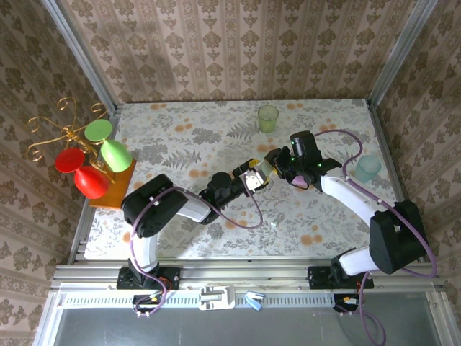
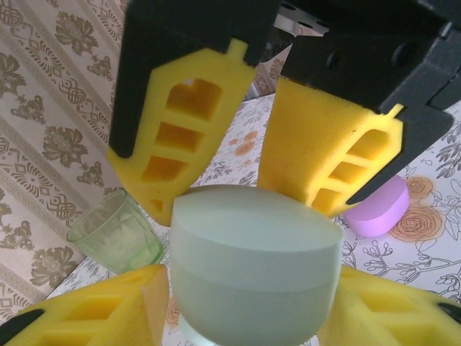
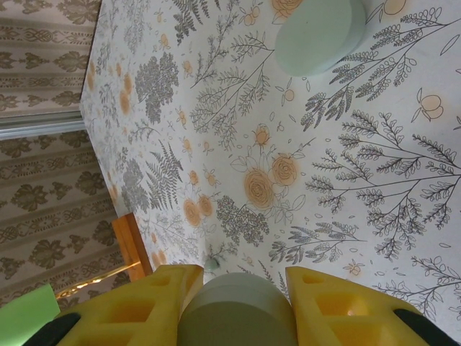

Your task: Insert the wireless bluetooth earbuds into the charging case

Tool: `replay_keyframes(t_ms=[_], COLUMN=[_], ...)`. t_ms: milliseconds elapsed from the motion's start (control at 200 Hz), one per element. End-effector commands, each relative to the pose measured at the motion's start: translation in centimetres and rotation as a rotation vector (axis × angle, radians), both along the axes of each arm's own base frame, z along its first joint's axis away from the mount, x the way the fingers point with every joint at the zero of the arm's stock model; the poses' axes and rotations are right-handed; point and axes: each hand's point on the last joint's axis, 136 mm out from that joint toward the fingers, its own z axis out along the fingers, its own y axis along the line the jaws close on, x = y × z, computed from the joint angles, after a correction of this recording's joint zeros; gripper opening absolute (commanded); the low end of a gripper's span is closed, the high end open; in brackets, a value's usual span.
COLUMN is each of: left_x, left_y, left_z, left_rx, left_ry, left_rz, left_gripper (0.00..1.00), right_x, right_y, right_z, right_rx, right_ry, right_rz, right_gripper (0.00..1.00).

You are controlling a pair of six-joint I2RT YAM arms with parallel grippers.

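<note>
Left gripper [image 2: 248, 275]: the jaws are partly closed. Both yellow foam fingers [image 2: 94, 310] stand open on either side of the mint charging case [image 2: 256, 245]. The case sits between them with its lid down and the seam line visible round its body. State: not yet grasping the case.

Right gripper [image 3: 241, 281]: the jaws are set to a narrower gap. In the right wrist view a pale rounded body fills the space between the fingertips and touches both inner faces. State: clenched on that body, which by its colour and place is the same case. In the left wrist view this gripper's fingers [image 2: 180, 137] come down from above the case. Their tips are hidden behind its upper edge, and the gap higher up between them is clear.

Just beyond the right jaws, a tiny mint bud [image 3: 211, 264] lies on the tablecloth [image 3: 346, 180]. It is too small to identify with certainty.

Beyond the left jaws and to one side, a purple case [image 2: 378, 209] rests on the cloth behind the opposing finger. On the other side stands a green glass [image 2: 115, 234].

Farther out from the right jaws, a second mint case [image 3: 320, 32] lies on the cloth, well apart. A wooden base [image 3: 130, 245] sits at the table edge.
</note>
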Motion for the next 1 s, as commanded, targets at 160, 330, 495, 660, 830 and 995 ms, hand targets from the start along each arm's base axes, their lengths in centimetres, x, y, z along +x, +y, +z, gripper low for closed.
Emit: replay_keyframes(t_ms=[160,330,495,660,830,995], left_x=[-0.3,-0.4,-0.6,-0.4,-0.2,-0.1], left_y=[-1.0,-1.1,-1.2,-1.1,-0.9,-0.8], left_z=[1.0,0.9,0.8,1.1,1.1,1.4], left_rx=[-0.026,-0.027,-0.029,-0.035,-0.036,-0.041], left_ry=[-0.034,-0.03,-0.024,-0.025,-0.026,-0.028], left_rz=[-0.031,-0.037,-0.044,-0.033,-0.015,-0.01], left_gripper=[0.48,0.41,0.39,0.5,0.55,0.55], right_x=[-0.3,-0.3,-0.3,-0.3,-0.4,-0.5], right_y=[0.4,0.4,0.4,0.3,0.0,-0.4], right_z=[0.3,0.0,-0.2,-0.4,-0.6,-1.2], right_rx=[0.02,0.016,0.015,0.007,-0.005,-0.03], right_ry=[-0.009,-0.003,-0.001,0.005,0.01,0.022], right_rz=[0.008,0.006,0.006,0.003,-0.006,-0.015], right_gripper=[0.29,0.29,0.29,0.29,0.29,0.29])
